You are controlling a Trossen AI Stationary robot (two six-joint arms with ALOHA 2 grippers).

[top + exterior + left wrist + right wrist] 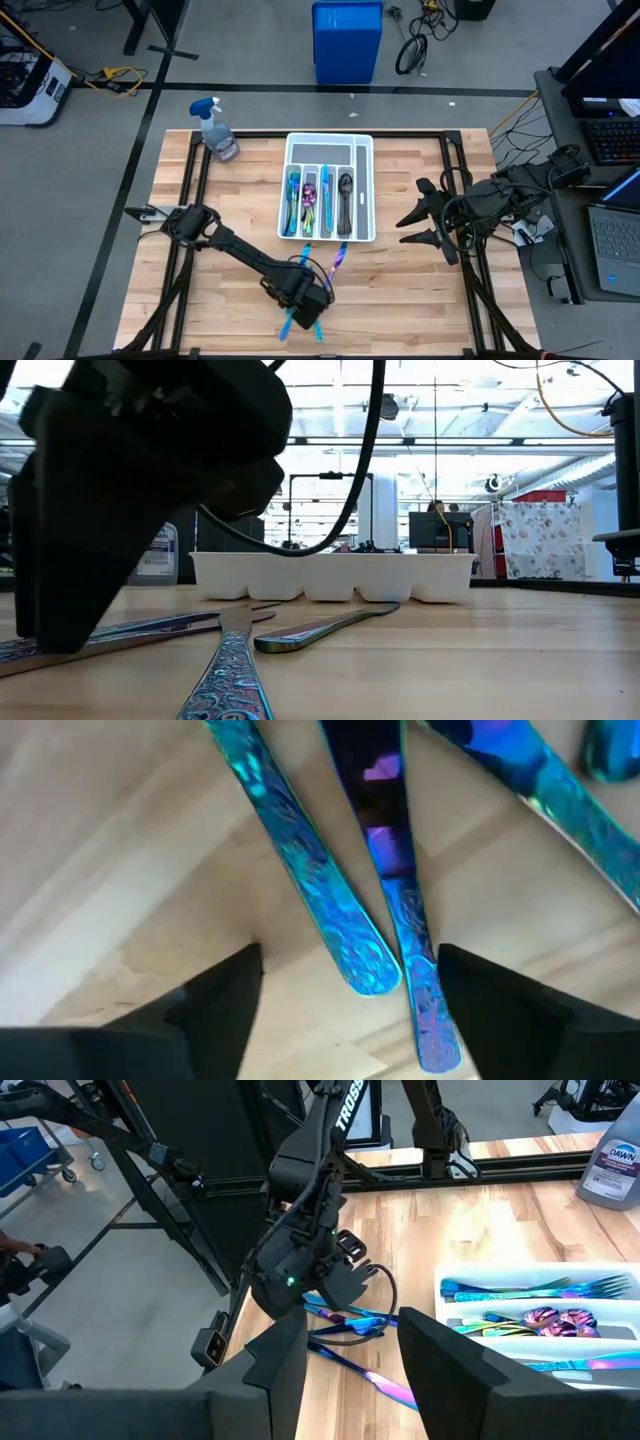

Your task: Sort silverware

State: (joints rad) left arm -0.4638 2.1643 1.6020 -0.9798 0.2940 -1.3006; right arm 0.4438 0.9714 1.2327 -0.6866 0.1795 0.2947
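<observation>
Silverware lies in two groups on the wooden table point(420, 290); some pieces are already in the white tray point(364, 190) that sits near the table's far edge, about midway along it; blue-teal forks point(293, 190) fill one long compartment, small rainbow-purple spoons point(309, 195) the next, a blue knife point(325, 188) the one after, and dark spoons point(345, 190) the last long one; the loose pieces point(338, 262) are spread on the bare wood between the tray and the table's near edge, crossing one another.

The left end effector point(305, 318) is down at the loose group close to the near edge; its two dark fingers point(215, 1010) stand spread apart just above the wood, with the ends of two patterned blue handles point(375, 965) lying between them; neither finger visibly touches a handle; a third blue piece point(560, 790) lies just beside these two. From table height, a patterned handle point(228, 680) and a dark piece point(320, 630) lie flat on the wood in front of the tray.

The right end effector point(428, 212) hangs near the table's right edge, well apart from the tray and the loose pieces, its fingers point(450, 1355) spread with nothing between them.

A spray bottle point(217, 132) stands near the far left corner of the table.
</observation>
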